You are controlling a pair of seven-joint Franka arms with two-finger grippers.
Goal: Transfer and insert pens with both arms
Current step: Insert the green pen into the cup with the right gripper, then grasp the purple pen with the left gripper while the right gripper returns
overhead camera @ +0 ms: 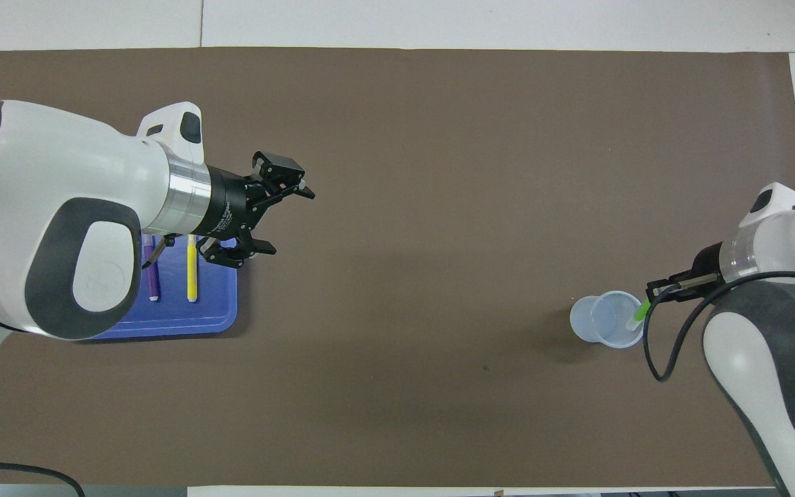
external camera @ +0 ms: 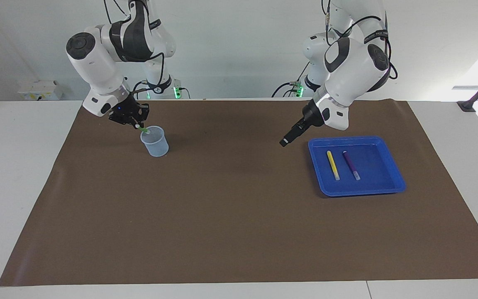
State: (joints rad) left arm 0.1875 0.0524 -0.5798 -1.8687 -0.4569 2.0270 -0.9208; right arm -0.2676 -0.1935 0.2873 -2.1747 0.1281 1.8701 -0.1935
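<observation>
We see the right gripper (external camera: 136, 123) closed on the green pen (external camera: 143, 130), holding it tilted over the rim of the clear plastic cup (external camera: 154, 141). The pen's pale cap end points down into the mouth of the cup, at the side of the rim nearest the robots; in the overhead view the green pen (overhead camera: 639, 314) crosses that same edge of the cup (overhead camera: 608, 319). The cup stands upright on the brown mat (external camera: 239, 216) toward the right arm's end of the table.

The left gripper (overhead camera: 270, 217) hangs in the air with its fingers spread wide and nothing between them. In the facing view it hovers over the mat just beside the blue tray (external camera: 393, 171), off the tray's edge toward the middle of the table. In the tray we find the yellow pen (external camera: 332, 165) and the purple pen (external camera: 351, 165) lying flat, side by side and slightly apart, pale caps pointing away from the robots.
</observation>
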